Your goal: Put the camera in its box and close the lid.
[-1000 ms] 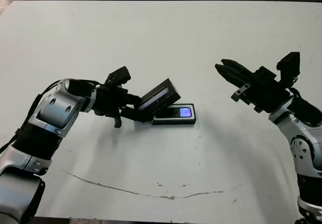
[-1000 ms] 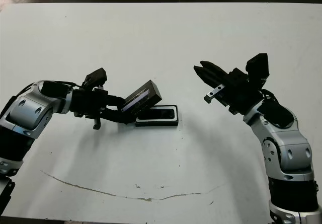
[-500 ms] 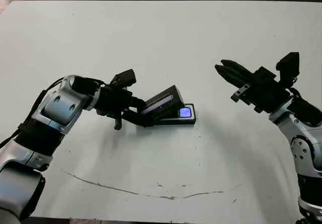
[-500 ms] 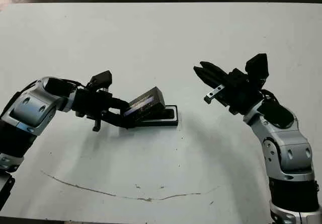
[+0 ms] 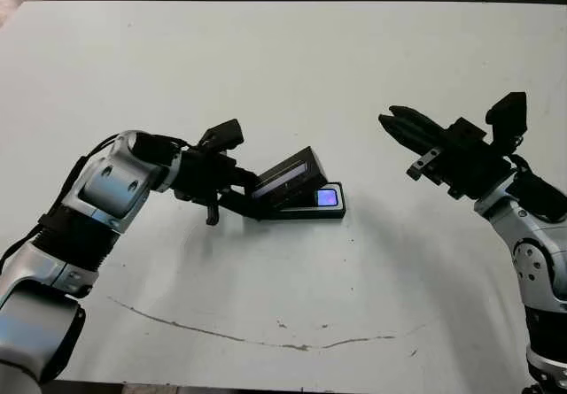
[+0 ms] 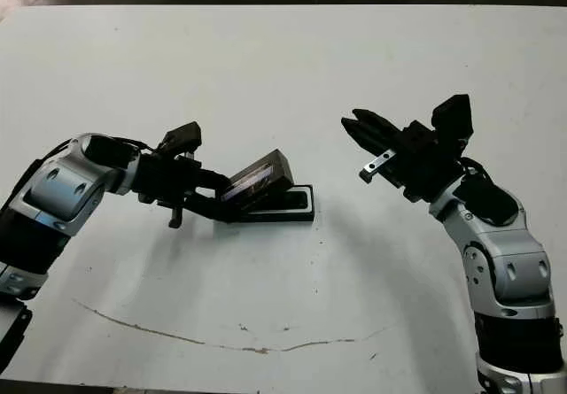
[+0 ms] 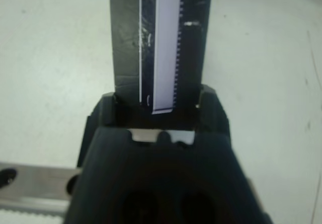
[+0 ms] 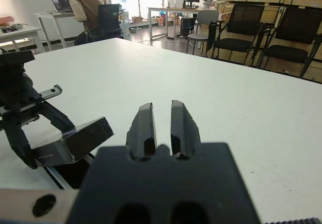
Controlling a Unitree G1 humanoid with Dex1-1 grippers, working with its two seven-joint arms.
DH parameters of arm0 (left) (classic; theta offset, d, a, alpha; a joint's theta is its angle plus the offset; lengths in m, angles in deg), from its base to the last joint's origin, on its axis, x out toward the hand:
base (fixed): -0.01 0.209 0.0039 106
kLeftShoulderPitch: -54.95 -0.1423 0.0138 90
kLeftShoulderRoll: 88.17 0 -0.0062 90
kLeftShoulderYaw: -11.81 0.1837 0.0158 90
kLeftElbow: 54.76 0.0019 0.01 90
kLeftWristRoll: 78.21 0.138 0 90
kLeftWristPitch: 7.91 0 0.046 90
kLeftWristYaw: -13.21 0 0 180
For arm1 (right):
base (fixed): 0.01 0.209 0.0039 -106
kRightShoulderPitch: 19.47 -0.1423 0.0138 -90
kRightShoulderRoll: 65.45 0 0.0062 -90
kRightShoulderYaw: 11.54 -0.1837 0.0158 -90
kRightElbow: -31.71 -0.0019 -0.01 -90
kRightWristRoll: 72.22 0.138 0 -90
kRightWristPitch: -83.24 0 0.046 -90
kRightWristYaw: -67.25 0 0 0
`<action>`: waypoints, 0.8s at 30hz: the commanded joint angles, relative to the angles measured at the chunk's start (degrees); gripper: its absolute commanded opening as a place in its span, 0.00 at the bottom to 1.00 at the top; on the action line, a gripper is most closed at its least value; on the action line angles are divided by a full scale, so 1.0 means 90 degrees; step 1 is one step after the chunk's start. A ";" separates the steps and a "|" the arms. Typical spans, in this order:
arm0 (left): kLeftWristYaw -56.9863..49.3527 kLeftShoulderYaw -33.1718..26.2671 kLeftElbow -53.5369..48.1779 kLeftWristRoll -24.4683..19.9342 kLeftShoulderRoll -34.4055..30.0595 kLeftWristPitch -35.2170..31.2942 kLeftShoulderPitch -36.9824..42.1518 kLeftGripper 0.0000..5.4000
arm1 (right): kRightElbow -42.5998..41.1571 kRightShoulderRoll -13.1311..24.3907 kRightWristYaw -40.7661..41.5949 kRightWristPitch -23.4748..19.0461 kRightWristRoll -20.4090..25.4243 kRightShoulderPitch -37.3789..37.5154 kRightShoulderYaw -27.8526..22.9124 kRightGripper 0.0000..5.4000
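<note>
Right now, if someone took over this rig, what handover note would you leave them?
Left gripper: shut on the lid, held tilted over the left end of the box, not seated.
Right gripper: fingers nearly together, holding nothing, raised off to the right, apart from the box.
Camera: lying in the box, its bluish face showing at the uncovered right end.
Done: camera boxed, lid picked up and brought over.
Left: level the lid, set it squarely on the box, press it shut, release.

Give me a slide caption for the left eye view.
Left tool holds the lid tilted over the box on the white table; right tool hovers apart.
</note>
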 commanded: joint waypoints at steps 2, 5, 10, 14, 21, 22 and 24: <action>-0.0231 0.0375 0.0213 0.0333 0.0090 -0.0138 -0.0168 0.22 | -0.0050 0.0060 -0.0026 -0.0142 -0.0011 0.0185 0.0004 0.00; -0.0115 0.0508 0.0240 0.0353 0.0102 -0.0085 -0.0113 0.22 | -0.0029 0.0039 0.0006 -0.0084 -0.0002 0.0198 0.0000 0.00; 0.0071 0.0584 0.0301 0.0362 0.0054 0.0276 -0.0041 0.22 | 0.0022 0.0006 0.0008 -0.0054 -0.0006 0.0176 0.0023 0.00; 0.0256 0.0623 0.0404 0.0371 0.0009 0.0285 0.0090 0.22 | -0.0016 -0.0003 -0.0053 -0.0128 -0.0009 0.0176 0.0031 0.00; 0.0436 0.0744 0.0484 0.0482 0.0079 0.0507 0.0244 0.22 | -0.0064 -0.0017 -0.0096 -0.0213 0.0071 0.0206 0.0003 0.00; 0.0397 0.0776 0.0497 0.0512 0.0122 0.0499 0.0253 0.22 | -0.0065 -0.0017 -0.0096 -0.0212 0.0083 0.0213 -0.0005 0.00; 0.0248 0.0881 0.0517 0.0643 0.0228 0.0459 0.0276 0.22 | -0.0092 -0.0016 -0.0122 -0.0250 0.0107 0.0223 -0.0024 0.00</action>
